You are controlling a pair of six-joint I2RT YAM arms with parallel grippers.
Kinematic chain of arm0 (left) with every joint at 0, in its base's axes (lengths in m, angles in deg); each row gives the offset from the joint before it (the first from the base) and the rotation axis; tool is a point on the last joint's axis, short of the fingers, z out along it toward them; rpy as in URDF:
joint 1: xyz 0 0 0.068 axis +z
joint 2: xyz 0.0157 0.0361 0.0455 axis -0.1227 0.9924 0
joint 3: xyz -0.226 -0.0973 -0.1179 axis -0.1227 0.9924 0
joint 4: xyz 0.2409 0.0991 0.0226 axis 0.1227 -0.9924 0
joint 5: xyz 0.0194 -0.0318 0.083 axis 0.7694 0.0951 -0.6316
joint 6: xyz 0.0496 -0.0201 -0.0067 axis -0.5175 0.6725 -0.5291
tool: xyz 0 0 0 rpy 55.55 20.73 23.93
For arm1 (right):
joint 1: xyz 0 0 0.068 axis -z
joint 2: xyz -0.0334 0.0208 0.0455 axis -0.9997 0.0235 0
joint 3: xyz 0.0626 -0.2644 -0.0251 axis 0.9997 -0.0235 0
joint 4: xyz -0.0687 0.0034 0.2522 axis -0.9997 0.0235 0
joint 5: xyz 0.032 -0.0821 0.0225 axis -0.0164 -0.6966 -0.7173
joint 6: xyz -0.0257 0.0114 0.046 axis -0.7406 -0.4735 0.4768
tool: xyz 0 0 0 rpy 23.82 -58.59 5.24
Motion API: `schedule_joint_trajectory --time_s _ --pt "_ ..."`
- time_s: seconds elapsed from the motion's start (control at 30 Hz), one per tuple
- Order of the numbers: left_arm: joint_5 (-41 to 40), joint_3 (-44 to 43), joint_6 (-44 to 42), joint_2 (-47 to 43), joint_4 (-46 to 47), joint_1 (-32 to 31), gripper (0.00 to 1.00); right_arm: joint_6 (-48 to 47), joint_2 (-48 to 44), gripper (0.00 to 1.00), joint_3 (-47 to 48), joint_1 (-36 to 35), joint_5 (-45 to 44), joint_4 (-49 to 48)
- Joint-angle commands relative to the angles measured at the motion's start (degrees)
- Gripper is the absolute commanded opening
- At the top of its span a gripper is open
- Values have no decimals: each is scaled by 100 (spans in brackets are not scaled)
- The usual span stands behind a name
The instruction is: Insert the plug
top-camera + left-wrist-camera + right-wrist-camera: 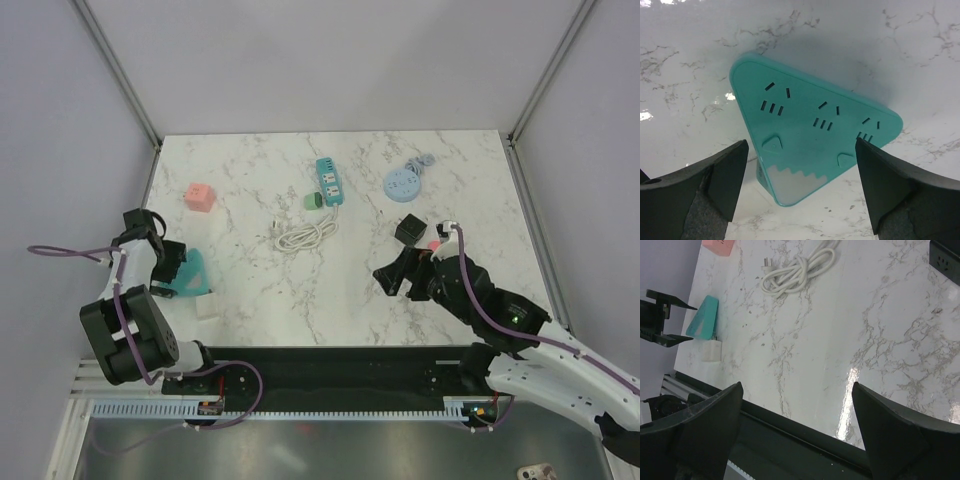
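Note:
A white coiled cable with its plug lies mid-table; it also shows in the right wrist view. A teal triangular power strip lies at the left. In the left wrist view it sits just beyond and between the open fingers. My left gripper is open and empty, right at the strip. My right gripper is open and empty over bare marble at the right, far from the cable; in its own view nothing is between the jaws.
A white cube adapter sits beside the triangle. A pink cube, a long teal strip with a green adapter, a blue round socket and a black cube lie further back.

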Motion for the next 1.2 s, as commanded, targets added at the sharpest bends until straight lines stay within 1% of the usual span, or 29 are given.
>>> schedule_joint_trajectory --time_s 0.0,0.07,0.17,0.3,0.43,0.5,0.53,0.57,0.63,0.67,0.7,0.73,0.8,0.83,0.87,0.9,1.0,1.03,1.13,1.17 --pt "71 351 523 154 399 5 94 -226 -187 98 324 2 28 274" --pt "379 492 637 189 478 4 89 -244 -319 98 237 2 -86 301" --pt "494 712 743 146 567 -66 85 -86 -661 98 140 2 -184 309" --pt "319 792 813 -4 698 -619 80 -33 -794 97 210 2 -25 292" --pt "537 923 1182 -39 699 -1067 77 -95 -794 97 236 -6 -69 283" --pt "565 967 1516 -39 690 -1409 75 -77 -751 97 219 2 -87 274" --pt "521 950 1621 -56 690 -1541 75 -69 -742 97 210 2 -52 266" --pt "468 924 1770 -91 690 -1838 74 -68 -716 97 210 2 9 265" --pt "337 714 1824 -101 690 -2139 74 -147 -689 97 218 -6 247 265" --pt "301 608 1781 -101 681 -2218 74 -165 -689 97 227 2 326 265" --pt "249 338 1702 -92 681 -2576 75 -217 -698 97 227 -6 396 274" --pt "161 187 1449 -92 672 -2693 77 -227 -706 96 227 -6 475 300" --pt "82 -225 1254 -74 567 -2912 78 -235 -794 96 227 2 485 318" --pt "-162 -367 1227 -83 88 -2948 81 -218 -829 96 227 2 493 344" --pt "-278 -542 1349 -127 -152 -2983 94 -218 -917 97 210 2 493 353" --pt "-384 -562 1428 -170 -354 -2984 97 -218 -944 96 210 2 493 353" --pt "-621 -370 1437 -407 -681 -2984 98 -227 -1032 96 210 2 485 362" --pt "-822 -290 1777 -487 -995 -2984 98 -235 -1040 96 201 -6 493 371" --pt "-1035 44 2507 -794 -1532 -2870 96 -253 -1049 96 192 2 607 397" --pt "-1044 184 2588 -873 -1673 -2783 96 -288 -1032 96 175 2 642 406"
